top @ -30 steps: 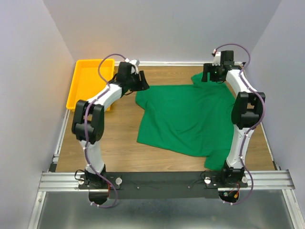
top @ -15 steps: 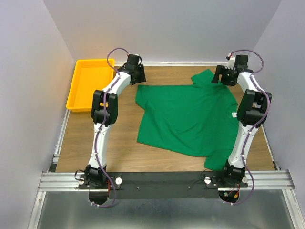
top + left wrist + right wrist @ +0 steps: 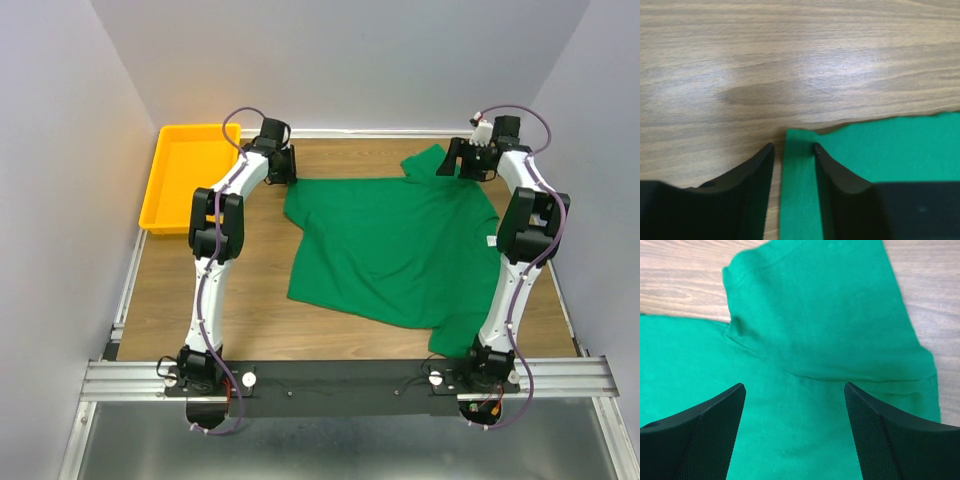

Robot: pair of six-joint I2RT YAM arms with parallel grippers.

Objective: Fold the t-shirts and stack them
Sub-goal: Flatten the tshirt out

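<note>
The dark-green t-shirt [image 3: 390,245] lies spread out on the wooden table, with one sleeve [image 3: 815,315] bunched at the far right. My left gripper [image 3: 285,165] is low at the shirt's far left corner. In the left wrist view its jaws [image 3: 793,146] straddle the hem strip [image 3: 797,185]: the right finger [image 3: 840,180] touches the fabric, and a thin gap remains beside the left finger [image 3: 747,185]. My right gripper [image 3: 455,160] hovers wide open over the shirt where the sleeve joins the body [image 3: 795,387], holding nothing.
A yellow plastic tray [image 3: 152,195] stands at the far left of the table, close to the left arm. Grey walls close in the back and both sides. A small white label [image 3: 492,240] shows on the shirt's right edge.
My left arm has lowered at the shirt's far left corner, and its jaws have narrowed around the hem. The right gripper has shifted slightly to the right and stayed open.
</note>
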